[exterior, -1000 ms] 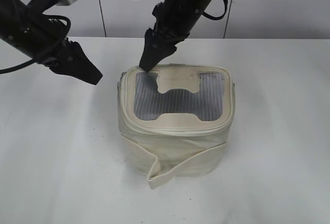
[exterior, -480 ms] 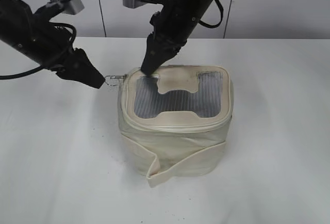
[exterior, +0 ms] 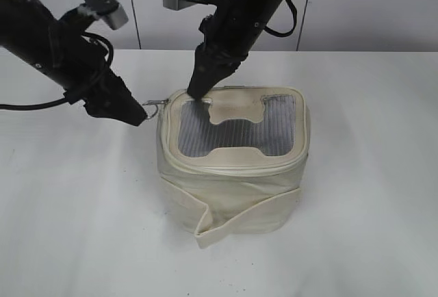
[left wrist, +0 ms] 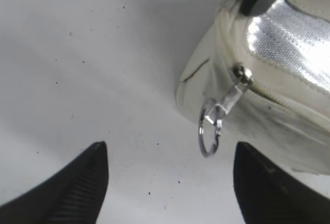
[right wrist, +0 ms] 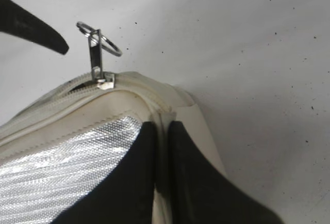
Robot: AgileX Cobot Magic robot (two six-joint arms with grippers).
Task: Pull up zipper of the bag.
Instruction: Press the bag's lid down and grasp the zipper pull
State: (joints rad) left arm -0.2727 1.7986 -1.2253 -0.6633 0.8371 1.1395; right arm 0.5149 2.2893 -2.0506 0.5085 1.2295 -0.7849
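The cream bag (exterior: 233,174) stands mid-table, mesh top up. The zipper's silver pull (exterior: 157,107) with its ring sticks out from the bag's back-left corner. My left gripper (exterior: 142,115) is open just left of it. In the left wrist view the ring (left wrist: 210,131) hangs ahead of the gripper (left wrist: 170,149), nearer the right finger and touching neither. My right gripper (exterior: 195,94) is shut on the bag's top rim at that corner. In the right wrist view its tips (right wrist: 161,128) pinch the seam beside the mesh, with the pull (right wrist: 96,53) upright and the zip line (right wrist: 51,97) gaping open beside the slider.
The white table (exterior: 369,174) spreads all round the bag. The bag's loose cream band (exterior: 205,232) hangs open at the front. Grey wall panels stand behind the table's far edge.
My left gripper has moved right and down to the bag's back-left corner. The pull and ring now stick out to the left. The right gripper has stayed on the corner.
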